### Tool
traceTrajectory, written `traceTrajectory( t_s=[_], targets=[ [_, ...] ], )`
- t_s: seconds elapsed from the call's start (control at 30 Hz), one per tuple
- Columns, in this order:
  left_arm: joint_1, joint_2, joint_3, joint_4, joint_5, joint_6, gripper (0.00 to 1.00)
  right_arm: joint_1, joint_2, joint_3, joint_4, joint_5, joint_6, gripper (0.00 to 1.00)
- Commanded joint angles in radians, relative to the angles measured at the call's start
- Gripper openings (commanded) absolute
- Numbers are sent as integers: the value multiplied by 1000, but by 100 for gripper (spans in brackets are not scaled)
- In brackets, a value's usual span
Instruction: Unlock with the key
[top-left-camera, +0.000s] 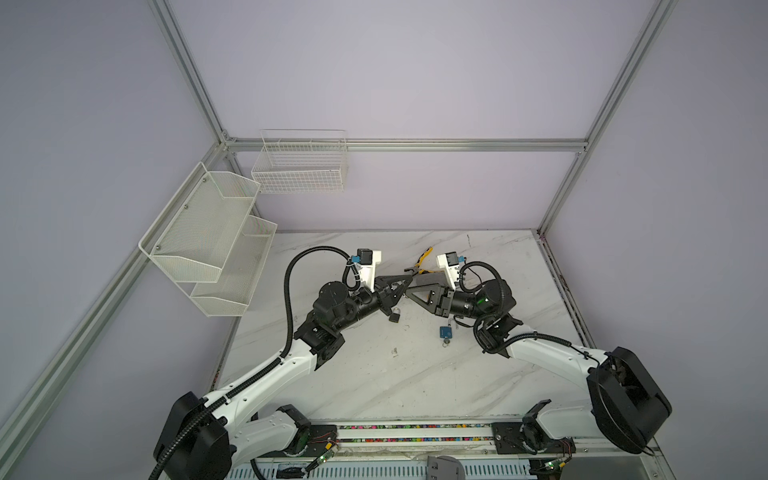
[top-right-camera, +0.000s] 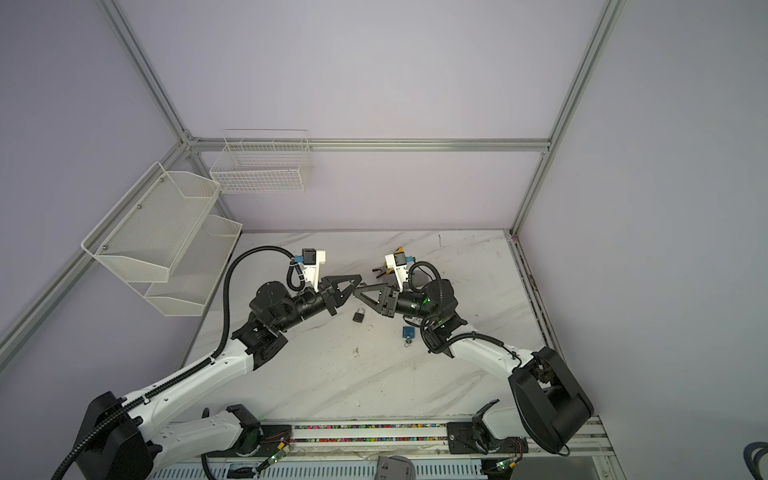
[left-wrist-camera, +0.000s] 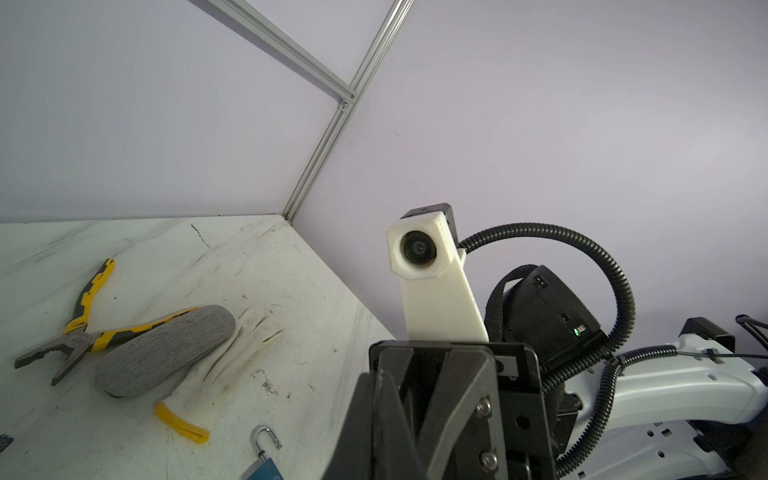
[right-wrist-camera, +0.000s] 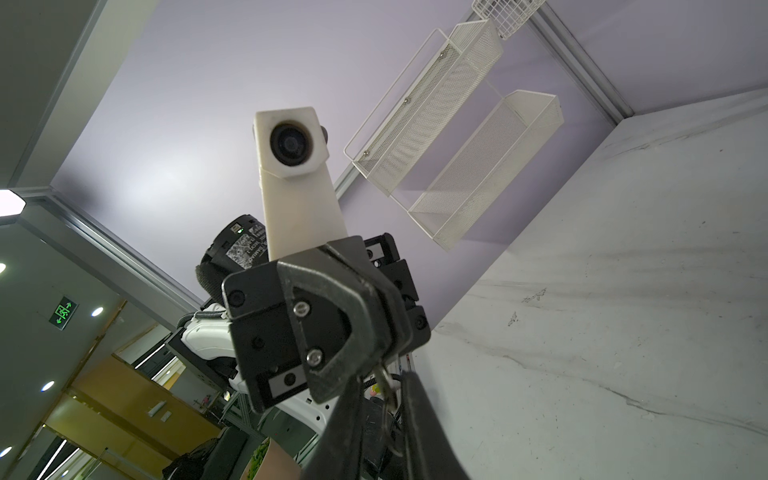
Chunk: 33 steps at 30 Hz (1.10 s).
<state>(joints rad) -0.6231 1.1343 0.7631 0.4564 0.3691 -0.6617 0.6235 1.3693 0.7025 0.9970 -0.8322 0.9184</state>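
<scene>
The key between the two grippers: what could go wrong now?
The key hangs from the shut left gripper, between the fingers of the right gripper, which do not pinch it yet. If the left lets go too soon, it may drop to the table. The tips sit very close in both top views, so they might bump.

— What kind of place are we looking at?
— A robotics lab cell. Aluminium framing (top-left-camera: 407, 145) is holding lilac wall panels (top-left-camera: 395, 75), two robot arms (top-left-camera: 274, 370) are working over a marbled tabletop (top-left-camera: 415, 374), and a green exit sign (right-wrist-camera: 63, 311) is glowing in the office beyond.
</scene>
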Motion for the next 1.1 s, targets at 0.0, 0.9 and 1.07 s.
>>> traceTrajectory(
  t_s=[0.0, 0.9, 1.07],
  targets=[
    [-7, 5, 105, 46, 20, 0, 0, 3, 23, 25, 77, -18, 29, 20],
    [-13, -29, 110, -18, -9, 48, 19, 5, 10, 42, -75, 63, -56, 0],
    [-13, -59, 105, -37, -21, 41, 52, 5, -57, 52, -205, 99, -129, 0]
  ],
)
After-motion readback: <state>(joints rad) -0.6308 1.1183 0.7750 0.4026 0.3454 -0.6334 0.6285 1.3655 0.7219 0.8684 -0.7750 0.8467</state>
